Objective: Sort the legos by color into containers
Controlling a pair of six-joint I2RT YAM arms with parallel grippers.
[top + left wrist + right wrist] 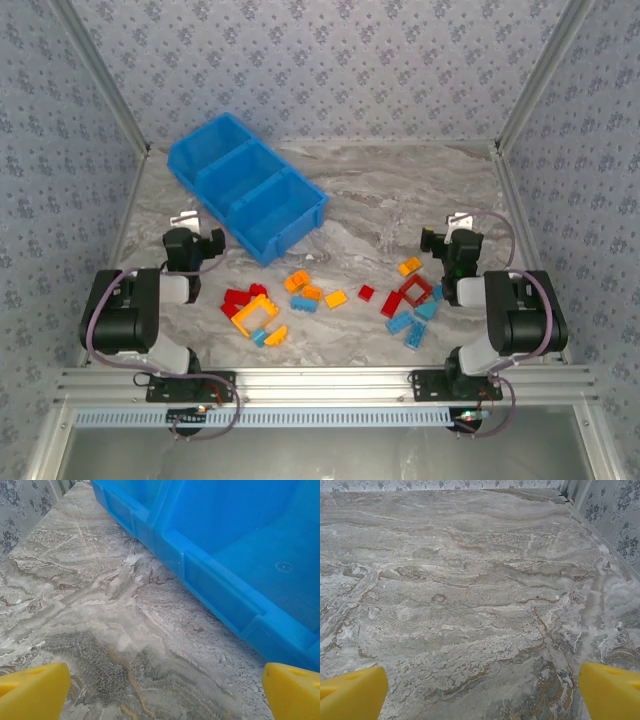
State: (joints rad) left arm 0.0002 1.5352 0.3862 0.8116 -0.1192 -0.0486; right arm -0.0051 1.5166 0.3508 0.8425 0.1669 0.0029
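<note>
Set slantwise on the marbled table (400, 190), a bright blue bin (285, 232) of three square compartments in a row, running from far-left end to near-right end. Loose on the table, all outside the bin and on its near side, the legos (330, 300): closest to the bin's near-right corner, a pair of orange-yellow bricks (297, 281) with a light blue brick (303, 303) just beside them; nearer the arms from that corner, red bricks (240, 297) just beside an orange-yellow square frame (258, 315); well to the right of the bin, a red square frame (414, 291) with light blue bricks (405, 322) crowded close to it. Just beside the bin's long near wall, low over bare marble, the left gripper (160, 695), yellow fingertips (32, 690) spread wide with nothing between them, the bin's blue wall and a compartment floor close ahead in the wrist view. Well apart from the bin, off to its right past the red square frame, the right gripper (480, 692), yellow pads (610, 690) likewise far apart, gripping nothing, bare marble beneath
</note>
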